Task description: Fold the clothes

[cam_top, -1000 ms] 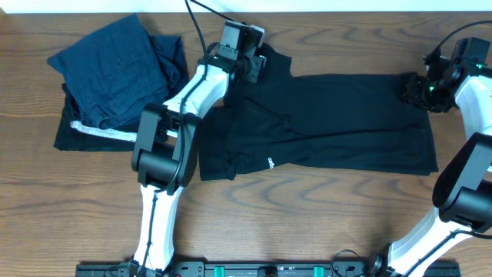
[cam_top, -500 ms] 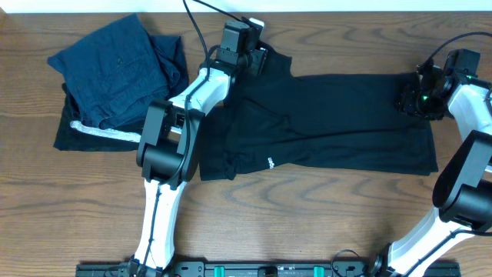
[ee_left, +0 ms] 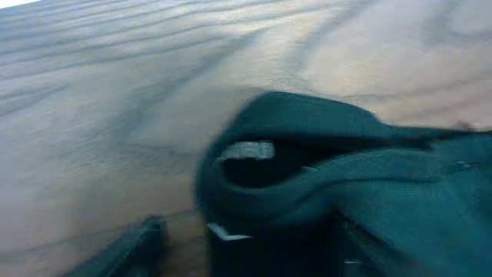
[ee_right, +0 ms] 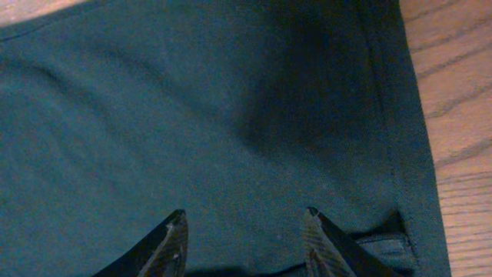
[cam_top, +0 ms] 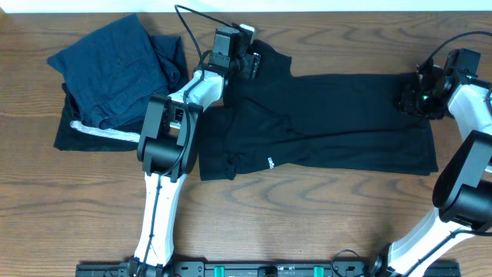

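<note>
The black top (cam_top: 338, 123) lies spread flat across the middle of the table, with a small white logo (cam_top: 270, 162) near its front edge. My left gripper (cam_top: 252, 65) is at the high collar at the top's back left. In the left wrist view its fingers (ee_left: 246, 246) are apart, with the collar (ee_left: 323, 131) and its white neck label (ee_left: 247, 150) between and just ahead of them. My right gripper (cam_top: 407, 98) is over the top's back right corner. In the right wrist view its fingers (ee_right: 244, 231) are open just above the fabric (ee_right: 192, 115).
Navy blue folded garments (cam_top: 115, 69) lie at the back left on a black folded piece with a silvery-white stripe (cam_top: 92, 132). The wooden table (cam_top: 307, 223) shows in front of the top. The top's hem (ee_right: 415, 154) runs beside bare wood (ee_right: 461, 115).
My left gripper has shifted slightly left and back at the collar. My right gripper has lowered a little over the top's corner. The top has kept its shape.
</note>
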Action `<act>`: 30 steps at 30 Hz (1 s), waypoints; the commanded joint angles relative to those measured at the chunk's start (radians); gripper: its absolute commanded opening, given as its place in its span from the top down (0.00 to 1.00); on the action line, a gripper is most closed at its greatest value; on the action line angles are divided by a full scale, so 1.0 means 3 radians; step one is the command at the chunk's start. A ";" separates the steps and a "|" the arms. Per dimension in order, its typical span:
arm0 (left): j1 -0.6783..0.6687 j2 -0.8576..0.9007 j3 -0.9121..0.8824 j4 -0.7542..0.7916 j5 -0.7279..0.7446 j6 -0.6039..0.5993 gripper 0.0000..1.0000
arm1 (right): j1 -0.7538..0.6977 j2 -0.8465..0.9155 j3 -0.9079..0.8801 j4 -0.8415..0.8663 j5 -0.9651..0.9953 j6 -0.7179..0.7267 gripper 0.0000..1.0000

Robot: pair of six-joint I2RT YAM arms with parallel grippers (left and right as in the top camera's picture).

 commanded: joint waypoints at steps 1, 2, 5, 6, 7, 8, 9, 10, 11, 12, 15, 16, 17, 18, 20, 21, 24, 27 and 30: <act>0.0001 0.0079 0.0009 0.0013 0.0366 -0.0009 0.43 | 0.0018 -0.0036 -0.0023 0.0010 0.0000 -0.0046 0.53; 0.0001 0.0079 0.0009 0.0011 0.0437 -0.0020 0.47 | 0.0018 -0.0036 -0.0023 0.0010 0.0000 -0.0046 0.53; 0.0001 0.0075 0.0009 0.0011 0.0512 -0.0090 0.57 | 0.0018 -0.0036 -0.0023 0.0008 0.0000 -0.0046 0.53; 0.0001 0.0074 0.0009 0.0011 0.0512 -0.0121 0.62 | 0.0018 -0.0036 -0.0023 0.0006 0.0000 -0.0046 0.53; 0.0003 0.0069 0.0009 0.0009 0.0512 -0.0134 0.68 | 0.0018 -0.0036 -0.0023 0.0005 0.0000 -0.0046 0.53; 0.0005 0.0053 0.0009 -0.0017 0.0512 -0.0135 0.72 | 0.0018 -0.0036 -0.0023 0.0004 0.0000 -0.0046 0.53; 0.0005 0.0038 0.0009 -0.0045 0.0511 -0.0132 0.79 | 0.0018 -0.0036 -0.0023 0.0006 0.0000 -0.0046 0.53; 0.0005 0.0013 0.0009 -0.0084 0.0511 -0.0132 0.81 | 0.0018 -0.0036 -0.0023 0.0010 0.0000 -0.0047 0.53; 0.0009 -0.0022 0.0009 -0.0120 0.0511 -0.0132 0.87 | 0.0018 -0.0036 -0.0023 0.0020 0.0000 -0.0047 0.53; 0.0011 -0.0056 0.0009 -0.0155 0.0511 -0.0132 0.88 | 0.0018 -0.0036 -0.0023 0.0041 0.0001 -0.0050 0.54; 0.0011 -0.0181 0.0009 -0.0298 0.0511 -0.0132 0.89 | 0.0008 -0.0036 -0.0010 0.0146 -0.0001 -0.0099 0.55; 0.0011 -0.0220 0.0009 -0.0356 0.0511 -0.0132 0.89 | -0.0003 -0.0036 0.0003 0.0187 -0.0001 -0.0099 0.54; 0.0011 -0.0270 0.0009 -0.0432 0.0512 -0.0132 0.89 | -0.0010 -0.0036 0.0008 0.0217 -0.0001 -0.0099 0.53; 0.0010 -0.0320 0.0009 -0.0523 0.0511 -0.0132 0.89 | -0.0022 -0.0036 0.0008 0.0270 -0.0003 -0.0099 0.51; 0.0010 -0.0378 0.0009 -0.0626 0.0512 -0.0132 0.89 | -0.0039 -0.0036 0.0008 0.0365 -0.0003 -0.0150 0.50; 0.0010 -0.0411 0.0009 -0.0680 0.0512 -0.0132 0.89 | -0.0047 -0.0034 0.0008 0.0421 -0.0001 -0.0186 0.50; 0.0010 -0.0448 0.0009 -0.0762 0.0512 -0.0132 0.88 | -0.0067 -0.0034 0.0008 0.0594 -0.0001 -0.0275 0.49; 0.0010 -0.0449 0.0009 -0.0806 0.0512 -0.0132 0.87 | -0.0069 0.0000 0.0008 0.0842 0.0103 -0.0282 0.49; 0.0010 -0.0449 0.0008 -0.0841 0.0512 -0.0132 0.87 | -0.0070 0.0080 0.0006 0.1050 0.0281 -0.0282 0.49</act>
